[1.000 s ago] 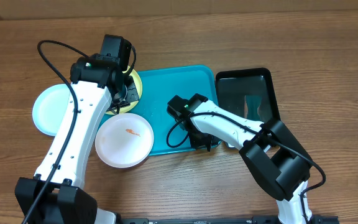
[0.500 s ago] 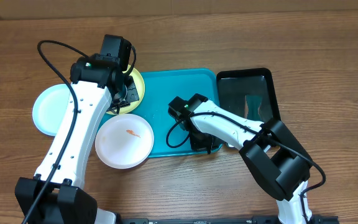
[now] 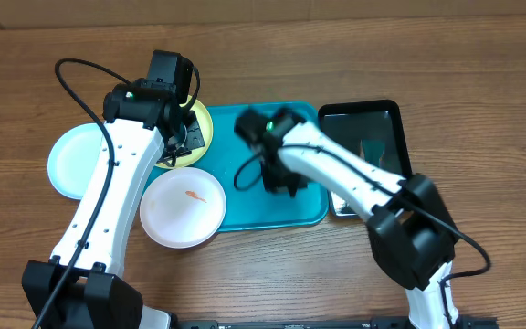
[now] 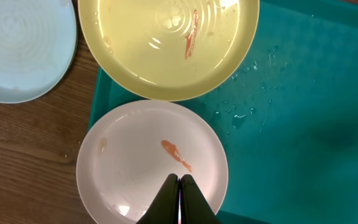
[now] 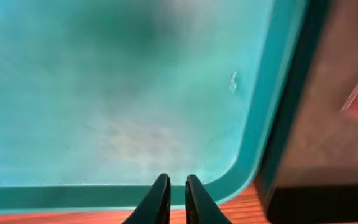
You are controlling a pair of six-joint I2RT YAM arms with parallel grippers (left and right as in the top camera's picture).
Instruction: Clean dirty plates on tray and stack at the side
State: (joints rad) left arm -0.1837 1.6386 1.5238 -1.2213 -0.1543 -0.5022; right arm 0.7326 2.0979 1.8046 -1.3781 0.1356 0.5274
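Observation:
The turquoise tray (image 3: 254,206) lies mid-table. A yellow-green plate (image 4: 166,43) with an orange smear rests over the tray's far-left corner. A white plate (image 4: 129,168), also smeared orange, overlaps the tray's left rim. The pale blue plate (image 3: 69,161) sits on the wood further left. My left gripper (image 4: 179,184) hangs shut and empty above the white plate. My right gripper (image 5: 178,190) hovers over the tray's floor near its front right corner; its jaws stand a narrow gap apart with nothing between them. In the overhead view the right gripper (image 3: 284,180) is blurred.
A glossy black tray (image 3: 363,137) lies right against the turquoise tray's right side. Water droplets (image 4: 244,112) dot the tray floor near the yellow-green plate. Bare wooden table (image 3: 446,73) surrounds everything.
My right arm has swung away from the tray's front rim to over the tray's middle, and its jaws have parted slightly. The left arm and the plates have not moved.

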